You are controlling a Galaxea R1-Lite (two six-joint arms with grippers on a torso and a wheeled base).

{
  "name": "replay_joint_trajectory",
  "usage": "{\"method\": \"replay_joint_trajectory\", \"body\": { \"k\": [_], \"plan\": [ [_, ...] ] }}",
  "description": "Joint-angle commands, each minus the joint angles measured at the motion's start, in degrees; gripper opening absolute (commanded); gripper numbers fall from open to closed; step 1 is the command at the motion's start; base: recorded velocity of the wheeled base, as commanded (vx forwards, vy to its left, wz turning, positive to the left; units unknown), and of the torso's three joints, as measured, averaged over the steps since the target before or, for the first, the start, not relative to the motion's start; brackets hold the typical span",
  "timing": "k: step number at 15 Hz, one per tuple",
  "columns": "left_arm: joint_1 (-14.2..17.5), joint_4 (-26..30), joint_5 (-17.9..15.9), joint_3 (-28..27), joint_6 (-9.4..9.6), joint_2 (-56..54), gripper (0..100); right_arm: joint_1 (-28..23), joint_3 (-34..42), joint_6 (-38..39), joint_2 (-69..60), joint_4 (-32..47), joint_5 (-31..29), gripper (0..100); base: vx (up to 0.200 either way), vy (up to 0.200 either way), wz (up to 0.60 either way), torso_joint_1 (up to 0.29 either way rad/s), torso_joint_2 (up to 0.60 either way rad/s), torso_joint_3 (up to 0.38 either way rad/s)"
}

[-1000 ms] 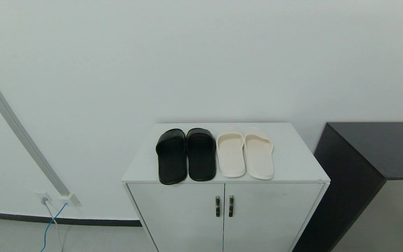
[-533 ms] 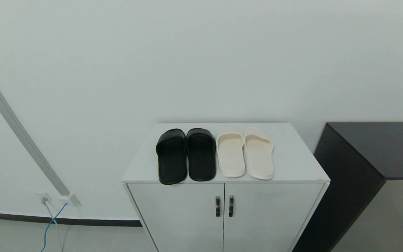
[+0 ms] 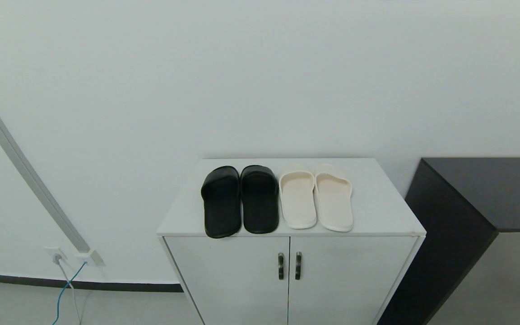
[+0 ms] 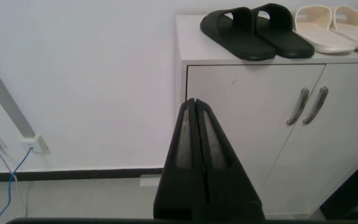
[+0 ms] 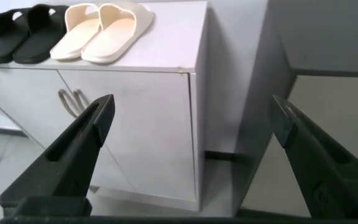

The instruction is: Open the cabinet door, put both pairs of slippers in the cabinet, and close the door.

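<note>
**Cabinet with slippers, doors unopened.** A white flat-panelled cabinet (image 3: 377, 207) with a smooth matte top is set against a plain white wall (image 3: 242, 90). Two pairs of slippers are laid side by side on its top, toes to the wall and heels at the front edge. A pair of black moulded slippers (image 3: 251, 203) with broad closed straps is placed toward the robot's left. A pair of cream moulded slippers (image 3: 327, 203) with rounded soles is placed toward the right. The two pairs are touching. The heel of the outer black slipper is carried slightly past the front edge. Bare top is left on both sides and behind the toes.

Both cabinet doors (image 3: 233, 280) are shut, with a thin seam between them. Two slim dark bar handles (image 3: 280, 266) are mounted upright just beside that seam.

A tall dark grey cabinet (image 3: 445, 239) is placed just beside the white one on the right, and a narrow strip of wall is seen between them. On the left, open grey floor (image 3: 16, 307) is found below a slanted grey wall conduit (image 3: 20, 167), white sockets (image 3: 57, 255) and a hanging blue cable (image 3: 63, 291).

The left tool (image 4: 195, 109), with black wedge-shaped fingers, is pressed fully together and nothing is held; it is seen before the left door. The right tool (image 5: 192, 106) is spread wide and nothing is held; it is faced toward the cabinet's right front corner. Both tools are kept well apart from the cabinet.
</note>
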Motion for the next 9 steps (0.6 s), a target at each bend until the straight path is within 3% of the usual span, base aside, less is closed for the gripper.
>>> {"method": "replay_joint_trajectory", "body": {
  "k": [1,7,9],
  "plan": [
    [0.0,0.0,0.0,0.0,-0.04,0.1,0,5.0,-2.0,1.2,15.8,-6.7,0.1,100,0.000,0.000,0.00,0.000,0.00,0.000],
    [0.0,0.0,0.0,0.0,-0.04,0.1,0,12.4,-6.9,1.8,28.1,-10.6,-2.5,100,0.000,0.000,0.00,0.000,0.00,0.000],
    [0.0,0.0,0.0,0.0,-0.04,0.1,0,18.7,-9.4,4.3,32.5,-11.7,-7.1,100,0.000,0.000,0.00,0.000,0.00,0.000]
  ]
}}
